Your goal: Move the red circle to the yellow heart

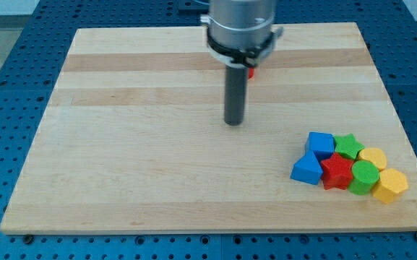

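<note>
My tip (234,122) rests on the board near the middle, slightly toward the view's top. A small red piece (251,71), probably the red circle, peeks out just behind and to the right of the rod's collar; most of it is hidden. The yellow heart (373,157) lies at the view's bottom right, at the right side of a tight cluster of blocks, far from my tip.
The cluster also holds a blue cube (321,143), a green star (348,146), a blue triangle (307,170), a red star (337,172), a green circle (364,178) and a yellow hexagon (390,185). The wooden board (121,144) lies on a blue perforated table.
</note>
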Controlling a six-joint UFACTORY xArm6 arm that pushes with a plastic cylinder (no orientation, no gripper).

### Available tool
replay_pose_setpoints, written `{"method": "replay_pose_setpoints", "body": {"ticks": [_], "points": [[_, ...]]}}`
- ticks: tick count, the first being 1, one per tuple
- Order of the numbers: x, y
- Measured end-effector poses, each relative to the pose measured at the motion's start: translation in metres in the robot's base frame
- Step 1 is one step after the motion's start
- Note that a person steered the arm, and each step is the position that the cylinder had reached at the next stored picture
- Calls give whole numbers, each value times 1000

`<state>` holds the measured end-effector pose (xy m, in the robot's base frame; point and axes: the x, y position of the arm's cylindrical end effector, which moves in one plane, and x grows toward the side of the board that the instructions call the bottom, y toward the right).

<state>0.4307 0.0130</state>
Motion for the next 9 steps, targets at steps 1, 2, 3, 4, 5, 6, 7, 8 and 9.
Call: {"method": "replay_pose_setpoints", "body": {"ticks": [1, 2, 3, 4, 5, 6, 7, 8, 9], "points": [[-54, -16], [-123, 3], [-150, 54], [-147, 56], [-140, 56], [-103, 56], [-48, 56], [6, 56], [54, 56]]}}
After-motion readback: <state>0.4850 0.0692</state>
